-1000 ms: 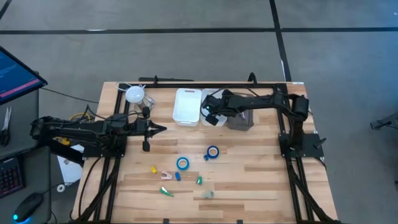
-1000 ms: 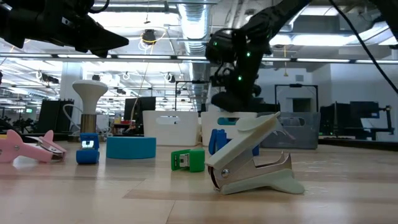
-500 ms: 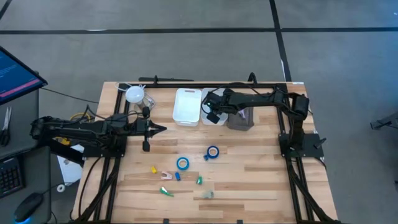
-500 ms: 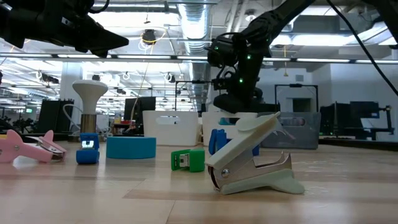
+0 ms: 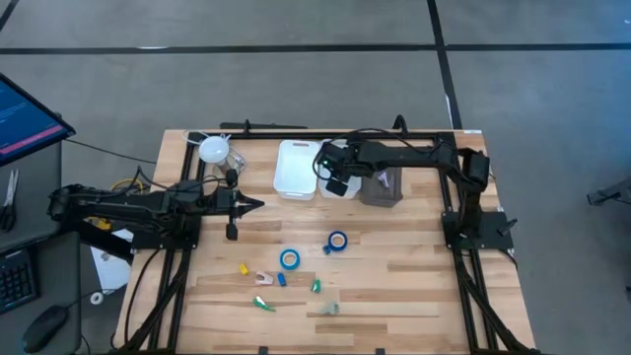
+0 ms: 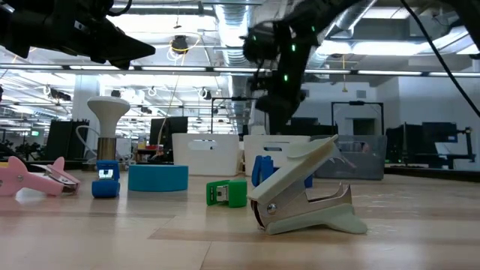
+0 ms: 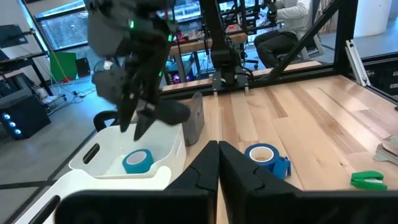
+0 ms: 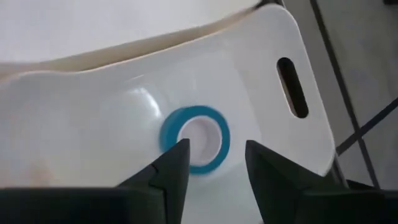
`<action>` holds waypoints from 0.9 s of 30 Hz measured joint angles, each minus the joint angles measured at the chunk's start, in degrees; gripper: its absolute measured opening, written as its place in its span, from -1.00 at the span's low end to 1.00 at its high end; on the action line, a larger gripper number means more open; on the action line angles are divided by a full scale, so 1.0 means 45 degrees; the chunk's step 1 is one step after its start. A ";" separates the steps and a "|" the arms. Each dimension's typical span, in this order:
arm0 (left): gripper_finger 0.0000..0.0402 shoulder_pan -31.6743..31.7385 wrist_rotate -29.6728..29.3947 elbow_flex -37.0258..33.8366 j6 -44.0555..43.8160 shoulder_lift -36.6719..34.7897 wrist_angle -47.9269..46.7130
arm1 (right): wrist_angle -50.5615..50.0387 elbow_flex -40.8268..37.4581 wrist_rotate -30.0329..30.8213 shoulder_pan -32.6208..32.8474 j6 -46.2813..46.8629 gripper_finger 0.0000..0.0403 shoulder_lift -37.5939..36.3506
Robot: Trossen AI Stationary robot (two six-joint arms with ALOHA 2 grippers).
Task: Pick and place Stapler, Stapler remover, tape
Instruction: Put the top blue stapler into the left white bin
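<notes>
Right claw [image 8: 214, 165], fingers apart, above a tape roll [image 8: 194, 139] lying in the white bin [image 8: 81, 118]. Two rolls [image 5: 289, 258] [image 5: 337, 241] lie on the worktop [image 5: 414, 281]. Left claw [image 5: 254, 204] closed, empty.

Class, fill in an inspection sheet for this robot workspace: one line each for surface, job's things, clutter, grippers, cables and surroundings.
Surface: wooden table, pale planks.
Job's things: one tape roll lies in the white bin; two tape rolls lie on the table; a staple remover stands close to the low camera.
Clutter: small coloured pieces near the front edge; second white bin; grey bin.
Grippers: right gripper open above the binned roll; left gripper shut, over the table's left side.
Cables: yellow wires by the left arm.
Surroundings: a seated person beyond the table; monitor on the left.
</notes>
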 joint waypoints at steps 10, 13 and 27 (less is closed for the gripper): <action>-0.99 0.0000 0.0000 0.0000 0.0000 -0.0001 -0.0005 | -0.3069 0.1933 -0.2792 0.1779 0.0595 -0.46 -0.0034; -0.99 0.0000 0.0002 0.0000 0.0002 0.0000 -0.0004 | -0.3075 0.1928 -0.4241 0.2407 -0.0395 -0.47 -0.0027; -0.99 -0.0001 0.0002 0.0000 0.0000 -0.0003 -0.0005 | -0.2901 0.1923 -0.6555 0.4529 -0.1425 -0.47 0.0097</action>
